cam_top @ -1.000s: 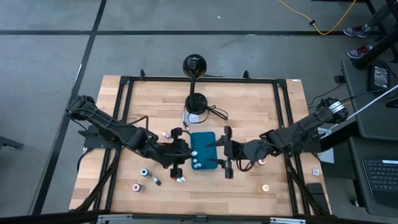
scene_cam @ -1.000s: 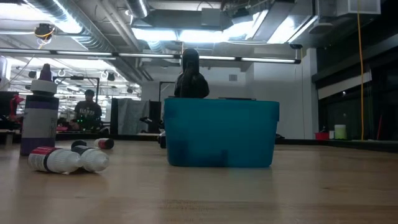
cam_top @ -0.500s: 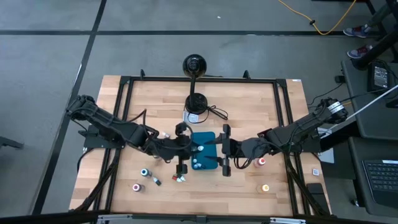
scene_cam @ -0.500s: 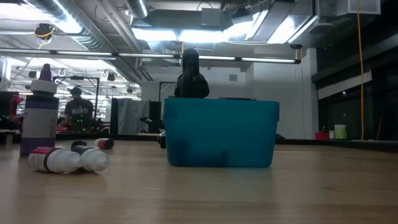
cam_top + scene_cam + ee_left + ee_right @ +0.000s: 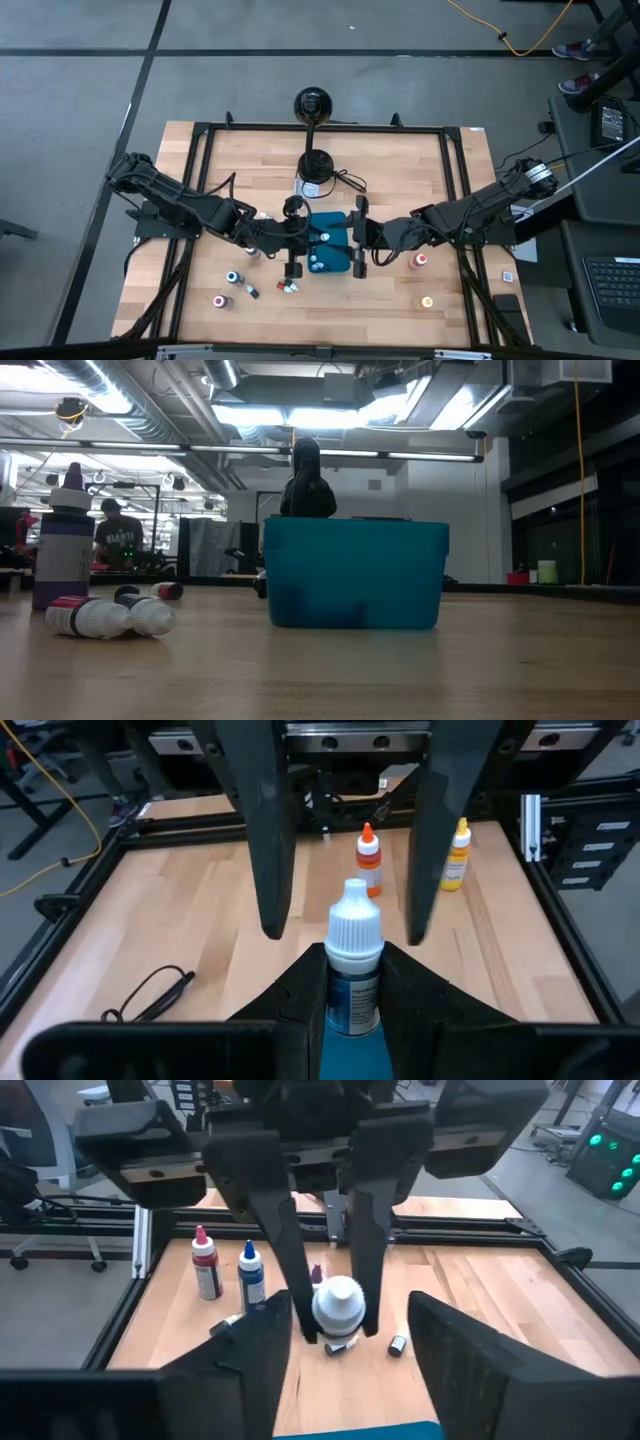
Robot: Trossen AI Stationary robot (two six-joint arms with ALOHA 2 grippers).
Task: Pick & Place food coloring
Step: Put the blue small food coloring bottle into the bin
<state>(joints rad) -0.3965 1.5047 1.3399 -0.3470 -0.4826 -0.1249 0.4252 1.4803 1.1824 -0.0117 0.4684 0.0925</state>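
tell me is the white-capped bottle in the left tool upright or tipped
Upright: the small white-capped bottle with a blue label stands cap-up, clamped in the left tool, facing the open right tool.

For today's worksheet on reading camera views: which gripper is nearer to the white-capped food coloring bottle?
Left. The left gripper is shut on the white-capped bottle; the right gripper faces it across the teal tray, fingers open.

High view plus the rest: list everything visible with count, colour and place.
teal rectangular plastic tray: one, table centre, small bottles inside.
loose food coloring bottles: seven left of the tray, two right; red, orange, blue and dark caps.
white-capped blue-labelled bottle: one, held over the tray.
black camera stand: one, table's far edge.
left gripper: shut on the white-capped blue-labelled bottle.
right gripper: open, flanking that bottle without touching.
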